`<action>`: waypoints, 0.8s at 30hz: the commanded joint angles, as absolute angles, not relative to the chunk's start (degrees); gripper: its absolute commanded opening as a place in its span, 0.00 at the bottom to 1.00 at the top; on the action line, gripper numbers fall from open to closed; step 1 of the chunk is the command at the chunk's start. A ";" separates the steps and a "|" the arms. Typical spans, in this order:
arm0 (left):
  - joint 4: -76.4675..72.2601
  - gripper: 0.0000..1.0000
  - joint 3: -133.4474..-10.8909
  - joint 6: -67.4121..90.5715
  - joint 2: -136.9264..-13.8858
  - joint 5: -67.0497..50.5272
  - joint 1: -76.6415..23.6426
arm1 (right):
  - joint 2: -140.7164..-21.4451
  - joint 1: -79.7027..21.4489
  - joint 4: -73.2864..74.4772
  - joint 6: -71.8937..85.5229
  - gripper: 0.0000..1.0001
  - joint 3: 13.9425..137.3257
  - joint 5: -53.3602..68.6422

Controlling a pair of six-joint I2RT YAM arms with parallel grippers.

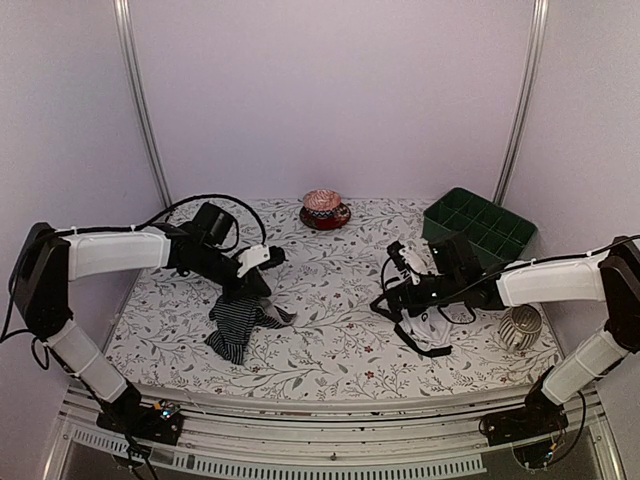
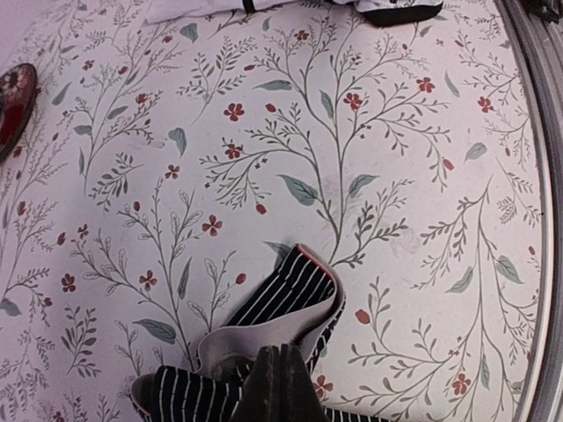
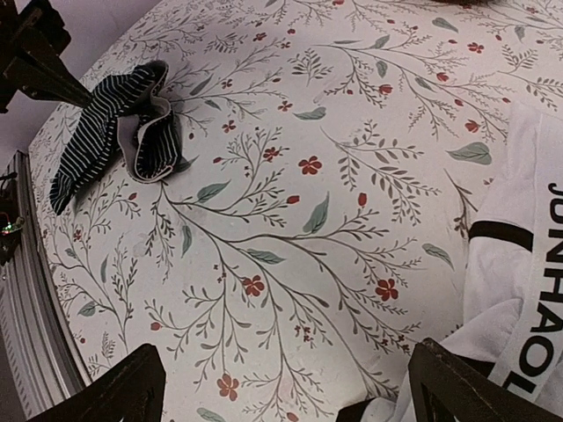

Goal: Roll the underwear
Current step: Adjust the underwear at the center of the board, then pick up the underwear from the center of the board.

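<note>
White-walled booth, floral tablecloth (image 1: 330,350) over the table. At the back right, a green compartment tray (image 1: 480,230). Well to the left of that tray, left gripper (image 2: 280,382): fingers pressed together, holding nothing, just above the black striped briefs (image 2: 286,294), which lie bunched on the cloth. Just in front-left of the tray, right gripper (image 3: 290,396): fingers spread wide, gripping nothing, poised at the edge of the white briefs (image 3: 519,290) with black lettering, lying crumpled.
</note>
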State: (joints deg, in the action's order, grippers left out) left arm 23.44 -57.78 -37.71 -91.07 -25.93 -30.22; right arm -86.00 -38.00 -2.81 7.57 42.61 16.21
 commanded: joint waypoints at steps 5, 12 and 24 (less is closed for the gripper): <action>22.20 0.16 -52.53 -38.41 -81.87 -30.93 -26.88 | -97.94 -41.85 -4.94 14.62 0.94 52.11 24.26; 15.24 0.30 -47.16 -36.21 -75.29 -34.15 -17.64 | -112.52 -45.69 -6.60 24.90 0.81 64.93 24.71; -5.47 0.39 -34.33 -28.73 -66.32 -29.55 -11.36 | -125.88 -51.07 -6.12 36.13 0.62 78.57 22.44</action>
State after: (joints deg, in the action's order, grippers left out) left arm 4.10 -36.62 -32.51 -69.49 -31.75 -11.97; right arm -122.63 -49.52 -6.04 31.62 75.53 22.92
